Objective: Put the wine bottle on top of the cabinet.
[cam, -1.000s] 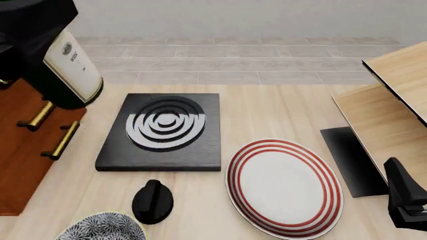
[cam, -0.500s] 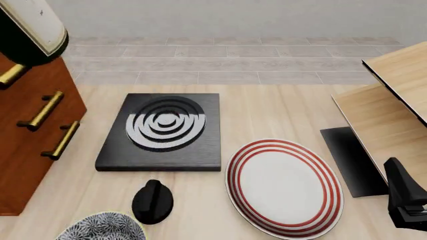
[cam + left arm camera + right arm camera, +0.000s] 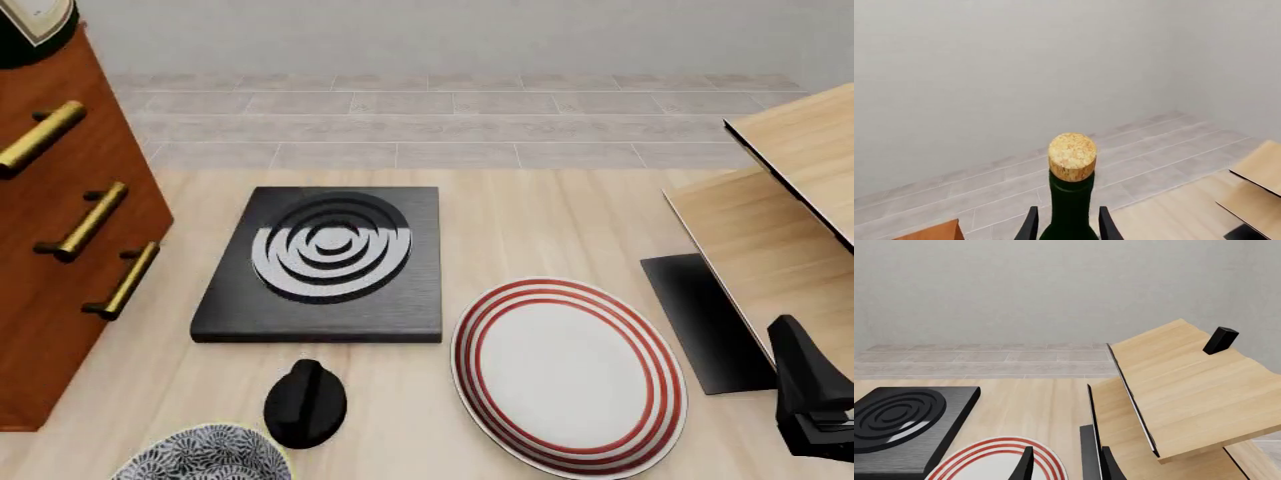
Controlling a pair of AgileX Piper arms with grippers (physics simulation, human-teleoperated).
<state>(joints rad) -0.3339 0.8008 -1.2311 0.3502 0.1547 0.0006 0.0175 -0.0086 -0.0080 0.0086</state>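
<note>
The wine bottle (image 3: 1070, 212) shows in the left wrist view as a dark green neck with a tan cork (image 3: 1072, 156). My left gripper (image 3: 1068, 226) is shut on the neck, one finger on each side. In the front view only the bottle's base (image 3: 30, 38) peeks in at the top left corner, over the cabinet's upper edge. The reddish-brown cabinet (image 3: 54, 300) with brass bar handles fills the left side. A corner of the cabinet (image 3: 933, 233) also shows below the bottle. My right gripper (image 3: 1067, 467) is open and holds nothing, low at the front right (image 3: 811, 400).
A black hotplate (image 3: 324, 262) with silver rings lies mid-table. A red-ringed white plate (image 3: 571, 368) sits in front of it, right. A black knob (image 3: 306, 402) and a patterned bowl (image 3: 203, 460) are at front left. A pale wood shelf structure (image 3: 787, 190) stands at the right.
The bottle has risen and moved left, almost leaving the front view's top left corner and uncovering the cabinet's upper handle. The right arm has not moved.
</note>
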